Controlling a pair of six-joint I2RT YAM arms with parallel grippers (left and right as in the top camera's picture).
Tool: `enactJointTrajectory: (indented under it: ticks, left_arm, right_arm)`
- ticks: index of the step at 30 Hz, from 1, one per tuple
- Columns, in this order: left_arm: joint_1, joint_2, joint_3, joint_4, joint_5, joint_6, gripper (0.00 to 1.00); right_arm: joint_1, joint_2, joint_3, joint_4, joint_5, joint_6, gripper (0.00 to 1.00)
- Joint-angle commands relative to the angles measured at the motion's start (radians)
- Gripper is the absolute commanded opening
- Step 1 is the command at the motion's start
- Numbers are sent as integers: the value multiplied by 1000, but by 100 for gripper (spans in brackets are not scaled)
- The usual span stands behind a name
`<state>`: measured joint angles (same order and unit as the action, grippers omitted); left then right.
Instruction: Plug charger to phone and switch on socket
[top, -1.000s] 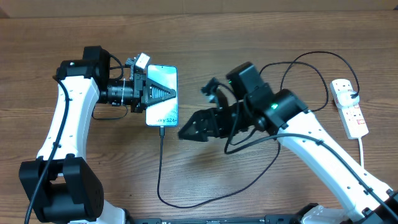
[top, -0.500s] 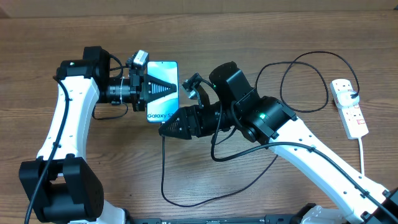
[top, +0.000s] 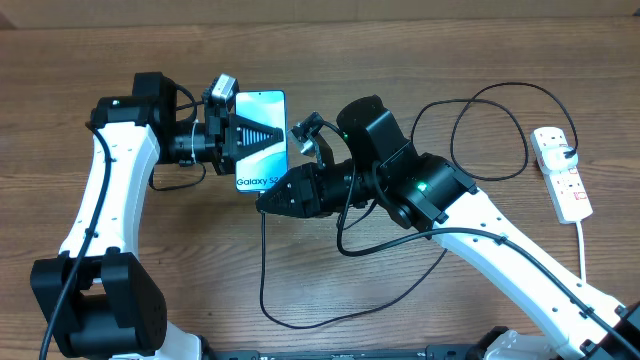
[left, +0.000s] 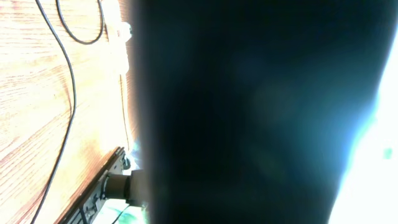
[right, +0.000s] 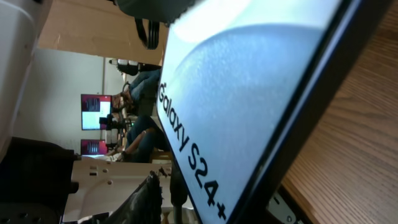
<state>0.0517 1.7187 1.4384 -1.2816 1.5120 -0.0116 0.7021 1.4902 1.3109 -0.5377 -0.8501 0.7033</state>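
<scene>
My left gripper (top: 268, 140) is shut on the phone (top: 262, 180), which it holds tilted above the table with its lit screen reading "Galaxy S24+". The phone (right: 249, 93) takes up the middle of the right wrist view, and in the left wrist view it blocks the middle and much of the right. My right gripper (top: 266, 203) sits at the phone's lower end, its jaws still partly open and closing around the connector of the charger (top: 262, 260). One black finger (right: 144, 196) shows beside the connector (right: 177, 186) at the phone's edge. The charger's black cable loops down and then right. The white socket (top: 562, 175) lies at the far right.
The charger cable (top: 490, 130) loops across the table behind my right arm towards the socket, where a black plug (top: 570, 152) sits. A white cord (top: 583, 235) leaves the socket towards the front edge. The left wrist view shows wood, a black cable (left: 68, 81) and the table's edge.
My right arm has swung left to the phone's lower end, and its jaws have narrowed from wide open. The phone has shifted slightly up in the left gripper.
</scene>
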Motion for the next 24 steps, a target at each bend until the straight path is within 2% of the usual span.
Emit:
enactJointTrajectory:
  ticks: [1, 7, 11, 24]
  left_arm:
    - [-6, -19, 4, 27, 60, -43, 4]
    - [-6, -19, 4, 117, 60, -154, 4]
    - [-6, -19, 4, 119, 60, -162, 5]
    - [-6, -19, 4, 119, 60, -191, 4]
  right_arm:
    - [6, -2, 18, 10, -8, 8, 31]
    - [6, -2, 18, 13, -8, 8, 31]
    - [6, -2, 18, 18, -8, 8, 27]
    - [6, -2, 18, 66, -8, 5, 22]
